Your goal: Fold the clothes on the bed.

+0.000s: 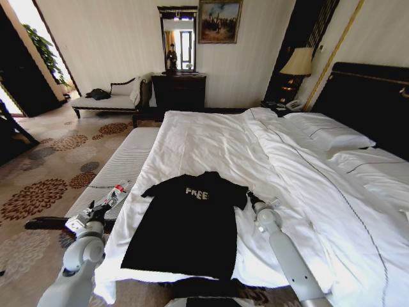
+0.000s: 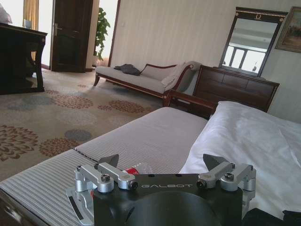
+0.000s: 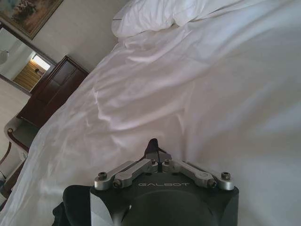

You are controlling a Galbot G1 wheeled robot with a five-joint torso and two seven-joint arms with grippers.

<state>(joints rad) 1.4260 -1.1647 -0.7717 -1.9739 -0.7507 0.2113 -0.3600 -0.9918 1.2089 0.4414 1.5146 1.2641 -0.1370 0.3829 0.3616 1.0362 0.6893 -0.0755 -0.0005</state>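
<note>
Left end effector (image 2: 162, 167) spread wide on a raised arm; right end effector (image 3: 158, 153) pinched closed, extended forward.

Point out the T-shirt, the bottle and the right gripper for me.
T-shirt (image 1: 185, 230): head view, middle of its black front.
Bottle (image 1: 115, 194): head view, its body on the striped bench.
Right gripper (image 3: 156, 151): right wrist view, closed fingertips above the white sheet.

Black T-shirt (image 1: 185, 224) flat on bed (image 1: 211, 144)
</note>
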